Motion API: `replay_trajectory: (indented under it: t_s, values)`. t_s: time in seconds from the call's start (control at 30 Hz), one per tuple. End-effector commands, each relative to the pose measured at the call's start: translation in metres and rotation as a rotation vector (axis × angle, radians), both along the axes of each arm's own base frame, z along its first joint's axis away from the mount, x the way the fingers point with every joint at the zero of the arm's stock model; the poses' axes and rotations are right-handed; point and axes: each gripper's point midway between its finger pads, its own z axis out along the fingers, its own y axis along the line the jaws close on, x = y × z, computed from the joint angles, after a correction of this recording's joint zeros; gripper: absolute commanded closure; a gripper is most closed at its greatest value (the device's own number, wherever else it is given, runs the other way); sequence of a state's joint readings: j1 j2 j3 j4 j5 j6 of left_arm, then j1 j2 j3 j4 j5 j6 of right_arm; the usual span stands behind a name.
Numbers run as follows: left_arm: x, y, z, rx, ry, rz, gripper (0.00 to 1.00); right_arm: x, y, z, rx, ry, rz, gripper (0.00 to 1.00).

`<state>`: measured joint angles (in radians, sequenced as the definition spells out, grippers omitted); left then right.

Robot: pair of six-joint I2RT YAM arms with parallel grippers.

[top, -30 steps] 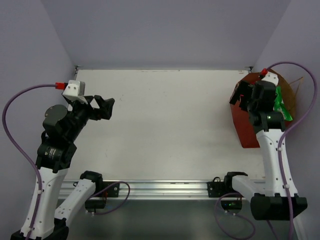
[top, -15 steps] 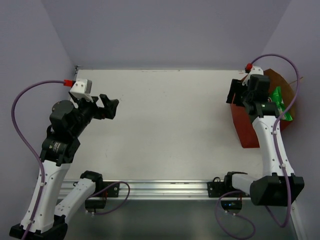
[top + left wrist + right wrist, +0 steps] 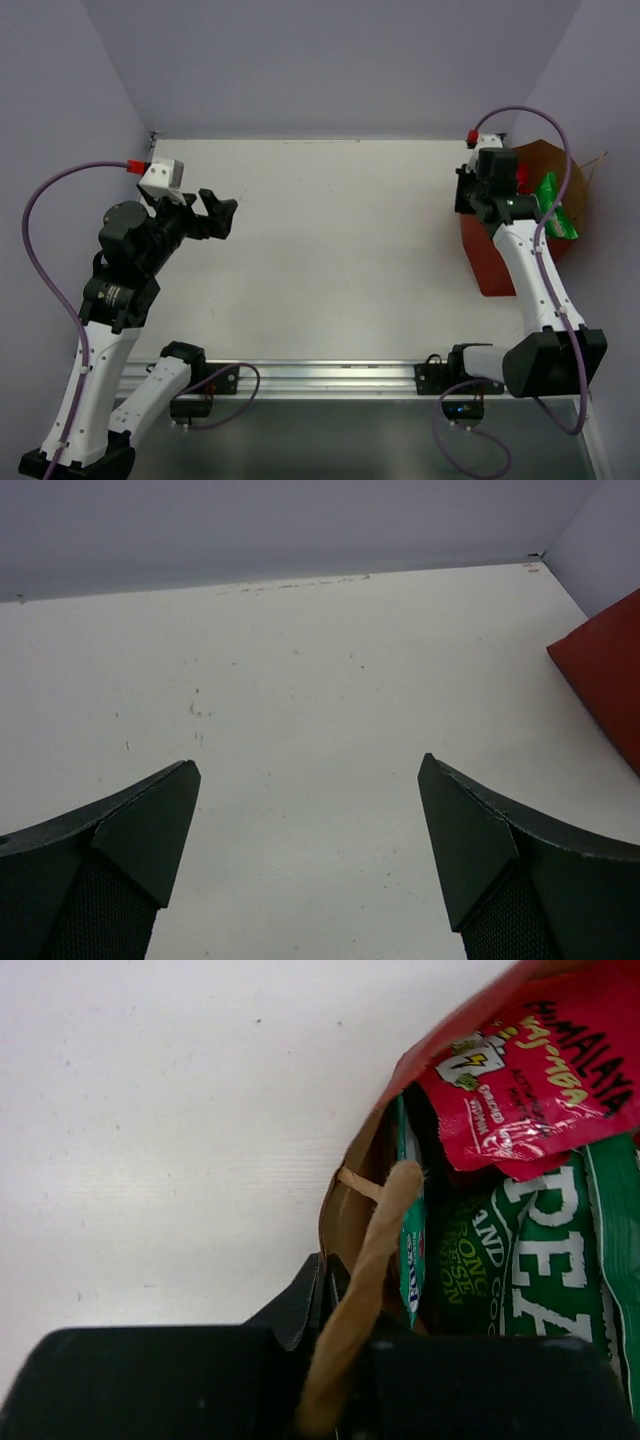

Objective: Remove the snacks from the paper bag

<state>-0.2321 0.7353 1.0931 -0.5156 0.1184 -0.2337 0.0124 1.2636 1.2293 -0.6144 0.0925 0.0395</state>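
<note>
Right hand is shut on the paper bag's handle.

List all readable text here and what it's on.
"MALAYA", black, start cut off: red packet in the paper bag.
"REA", large white, cut off: green packet.
"AND", dark print, same green packet; rest creased.
Red packet's yellow and small white print: too blurred.
Logo on the thin teal packet: too small.
Other views: no text.
</note>
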Motion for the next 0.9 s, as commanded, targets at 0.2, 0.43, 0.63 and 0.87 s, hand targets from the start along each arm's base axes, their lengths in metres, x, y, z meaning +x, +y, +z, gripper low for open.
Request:
replay_trajectory:
  t_s: [0.2, 0.43, 0.63, 0.87]
  values:
    - [-0.007, 0.004, 0.018, 0.012, -0.041, 0.012, 0.00, -0.027, 0.123, 0.040, 0.075, -0.090, 0.305, 1.00]
    - [-0.008, 0.004, 0.020, 0.004, -0.037, 0.013, 0.00, -0.068, 0.215, 0.034, 0.155, -0.039, 0.536, 1.00]
    - [-0.011, 0.003, 0.024, -0.002, -0.036, 0.003, 0.00, -0.096, 0.255, 0.042, 0.186, -0.004, 0.633, 0.87]
    - [-0.011, 0.000, 0.029, -0.009, -0.031, -0.013, 0.00, -0.108, 0.197, 0.119, 0.154, -0.177, 0.481, 0.27]
